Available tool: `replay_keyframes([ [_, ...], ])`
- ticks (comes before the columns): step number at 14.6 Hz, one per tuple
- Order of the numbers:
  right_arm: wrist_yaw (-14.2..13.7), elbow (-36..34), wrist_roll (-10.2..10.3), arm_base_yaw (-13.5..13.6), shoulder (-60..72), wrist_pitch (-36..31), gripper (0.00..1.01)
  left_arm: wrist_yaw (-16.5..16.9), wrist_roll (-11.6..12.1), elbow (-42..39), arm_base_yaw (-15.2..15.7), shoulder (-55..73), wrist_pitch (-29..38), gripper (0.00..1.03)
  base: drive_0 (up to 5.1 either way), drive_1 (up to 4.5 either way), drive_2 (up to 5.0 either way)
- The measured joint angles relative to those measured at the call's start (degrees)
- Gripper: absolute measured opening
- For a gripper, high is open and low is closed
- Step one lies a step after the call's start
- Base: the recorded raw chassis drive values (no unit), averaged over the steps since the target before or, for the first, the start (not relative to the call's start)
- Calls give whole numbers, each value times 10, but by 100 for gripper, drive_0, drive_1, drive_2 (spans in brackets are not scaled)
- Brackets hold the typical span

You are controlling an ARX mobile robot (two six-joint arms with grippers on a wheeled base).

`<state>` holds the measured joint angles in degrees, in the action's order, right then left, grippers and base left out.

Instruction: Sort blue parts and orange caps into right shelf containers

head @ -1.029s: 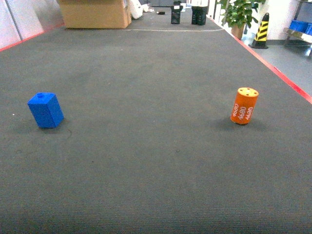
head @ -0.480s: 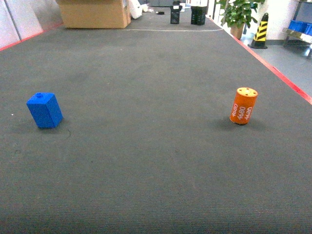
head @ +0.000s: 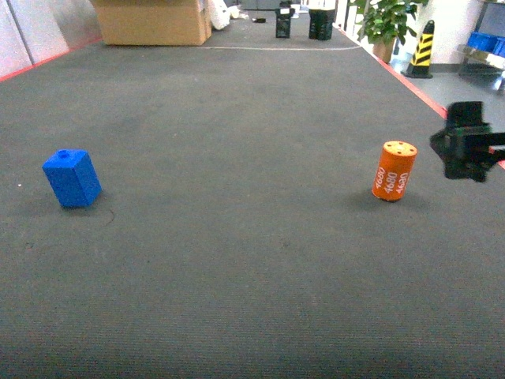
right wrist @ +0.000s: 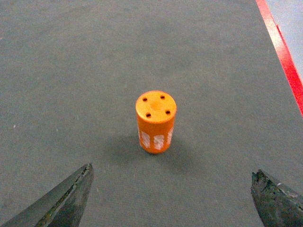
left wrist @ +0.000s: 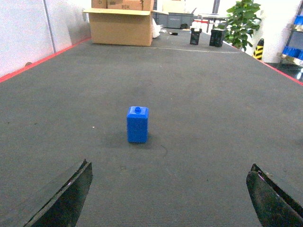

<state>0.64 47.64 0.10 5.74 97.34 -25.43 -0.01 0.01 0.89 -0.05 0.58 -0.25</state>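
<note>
The orange cap (head: pixel 394 171) stands up on the dark mat (head: pixel 237 237), over on the right side, near the red edge (head: pixel 465 130). The blue part (head: pixel 72 179) stands far away on the left side, with its little nub on top. Both are alone, with nothing touching them. The right gripper (head: pixel 465 154) is in the air just to the right of the cap and is not touching it. From the head view alone I cannot tell how its fingers stand, but the right wrist view shows them spread wide and holding nothing, with the cap (right wrist: pixel 155 121) ahead in the middle of the gap. The left wrist view shows the left fingers spread wide and holding nothing too, and the blue part (left wrist: pixel 138 124) sits ahead between them, well apart. I think the step now is to reach in and pick up the cap with the right gripper. To do it well, keep the cap in the middle between the two fingers while moving in, so neither finger bumps it first. The cap is tall and thin, so a bump on one side could tip it, and then it might roll. Go in slowly, get low enough to grab the round side near its middle, and only then squeeze. Lift straight up. The shelf (head: pixel 483 54) with blue crates (head: pixel 482 40) shows far off at the top right, so the cap must be held tight for the trip there.
</note>
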Motion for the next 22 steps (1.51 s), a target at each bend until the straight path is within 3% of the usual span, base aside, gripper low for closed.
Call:
replay_keyframes([
  [2, -19, 86, 18, 16, 63, 41, 98, 0, 0, 0, 0, 0, 0, 98, 0, 0, 0],
  [6, -62, 216, 33, 30, 154, 104, 98, 0, 0, 0, 0, 0, 0, 98, 0, 0, 0],
  [9, -73, 297, 42, 39, 202, 147, 98, 0, 0, 0, 0, 0, 0, 98, 0, 0, 0],
  [12, -83, 345, 47, 45, 236, 175, 98, 0, 0, 0, 0, 0, 0, 98, 0, 0, 0],
  [13, -104, 379, 46, 47, 283, 195, 98, 0, 0, 0, 0, 0, 0, 98, 0, 0, 0],
  [17, -118, 382, 43, 40, 329, 196, 98, 0, 0, 0, 0, 0, 0, 98, 0, 0, 0],
  [19, -124, 382, 41, 39, 336, 181, 79, 0, 0, 0, 0, 0, 0, 98, 0, 0, 0],
  [22, -110, 349, 30, 35, 322, 126, 47, 0, 0, 0, 0, 0, 0, 98, 0, 0, 0],
])
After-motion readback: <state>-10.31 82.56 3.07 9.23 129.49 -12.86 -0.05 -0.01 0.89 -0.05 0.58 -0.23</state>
